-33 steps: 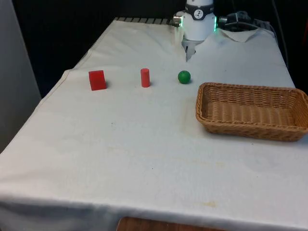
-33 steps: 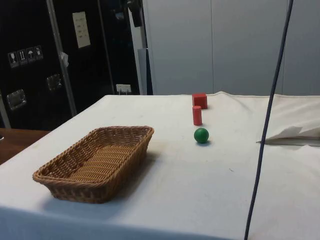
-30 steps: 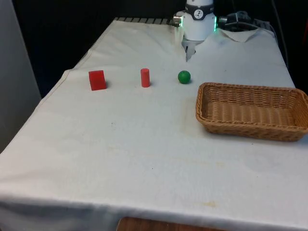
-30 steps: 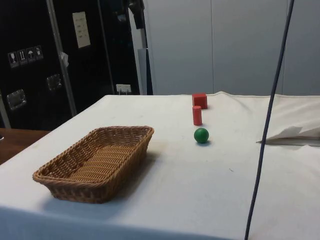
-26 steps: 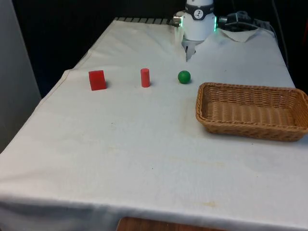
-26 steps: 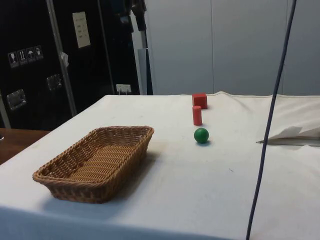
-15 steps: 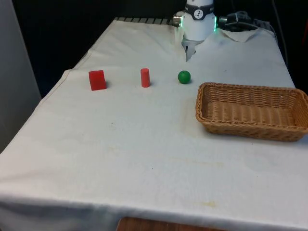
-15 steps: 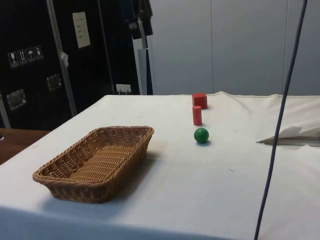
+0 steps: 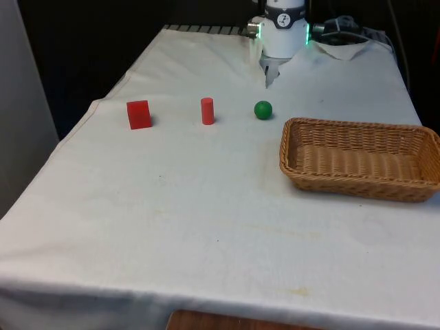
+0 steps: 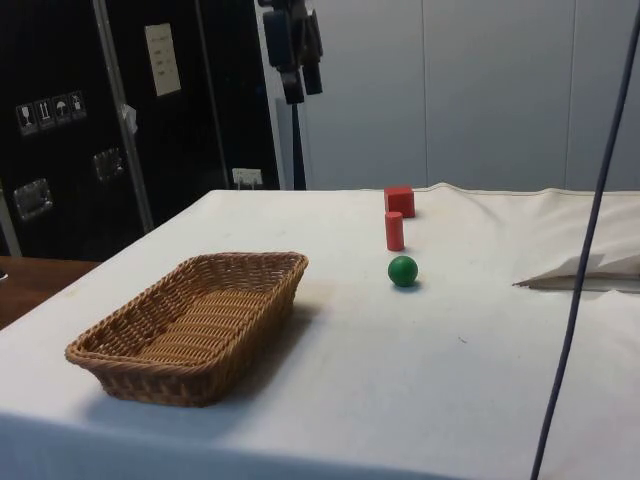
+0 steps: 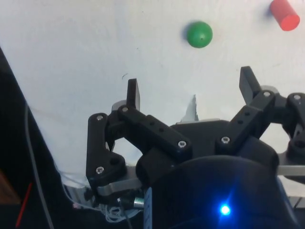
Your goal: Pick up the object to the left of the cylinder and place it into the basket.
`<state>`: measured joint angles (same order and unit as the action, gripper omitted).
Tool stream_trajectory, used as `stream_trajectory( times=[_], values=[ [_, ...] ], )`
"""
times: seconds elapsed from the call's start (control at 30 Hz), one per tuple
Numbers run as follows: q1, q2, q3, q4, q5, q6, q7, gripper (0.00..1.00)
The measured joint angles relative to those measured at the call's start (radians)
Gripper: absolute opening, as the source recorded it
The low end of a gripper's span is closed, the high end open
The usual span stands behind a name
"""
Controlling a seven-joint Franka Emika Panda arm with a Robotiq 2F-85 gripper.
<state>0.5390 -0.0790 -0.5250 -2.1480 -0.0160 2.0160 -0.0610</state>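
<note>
**Still untouched: red cube far from open jaws**

Target is the red cube (image 9: 139, 114), left-centre of the front view, sitting flat on the table (image 9: 206, 206); in the side view it sits at upper centre (image 10: 400, 200), farthest in the row. Just right of it in the front view stands the red cylinder (image 9: 207, 111), upright, then the green ball (image 9: 263, 109), all well apart in one line. Basket (image 9: 357, 159) lies at the right of the front view, nothing in it. Gripper (image 11: 193, 90) hangs high, top left-centre of the side view (image 10: 293, 45), jaws spread wide, holding nothing; the wrist view has the ball and cylinder beyond them.

Risks, judged: the ball is nearest the jaws, so the wrong object could get grabbed. A low sweep across the row could knock the cylinder over or roll the ball. An off-square approach to the cube could push it aside instead of gripping it.
</note>
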Motion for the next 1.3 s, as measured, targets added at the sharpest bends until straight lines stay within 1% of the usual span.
stream_trajectory(
  times=[0.17, 0.2, 0.47, 0.5, 0.57, 0.67, 0.73, 0.83, 1.0, 1.27, 1.3],
  values=[
    [0.000, -0.026, 0.001, -0.053, -0.012, 0.054, 0.001, 1.00],
    [0.000, -0.026, 0.001, -0.053, -0.012, 0.054, 0.001, 1.00],
    [0.000, -0.078, 0.003, -0.150, -0.027, 0.157, 0.005, 1.00],
    [0.000, -0.078, 0.003, -0.150, -0.027, 0.157, 0.005, 1.00],
    [0.000, -0.094, 0.004, -0.187, -0.031, 0.193, 0.005, 1.00],
    [0.000, -0.107, 0.004, -0.228, -0.035, 0.228, 0.006, 1.00],
    [0.000, -0.117, 0.004, -0.262, -0.051, 0.256, 0.014, 1.00],
    [0.000, -0.118, 0.004, -0.270, -0.056, 0.262, 0.017, 1.00],
    [-0.002, -0.118, 0.004, -0.308, -0.078, 0.288, 0.025, 1.00],
    [-0.004, -0.118, 0.003, -0.342, -0.105, 0.314, 0.034, 1.00],
    [-0.005, -0.117, 0.003, -0.354, -0.114, 0.325, 0.038, 1.00]
  ],
)
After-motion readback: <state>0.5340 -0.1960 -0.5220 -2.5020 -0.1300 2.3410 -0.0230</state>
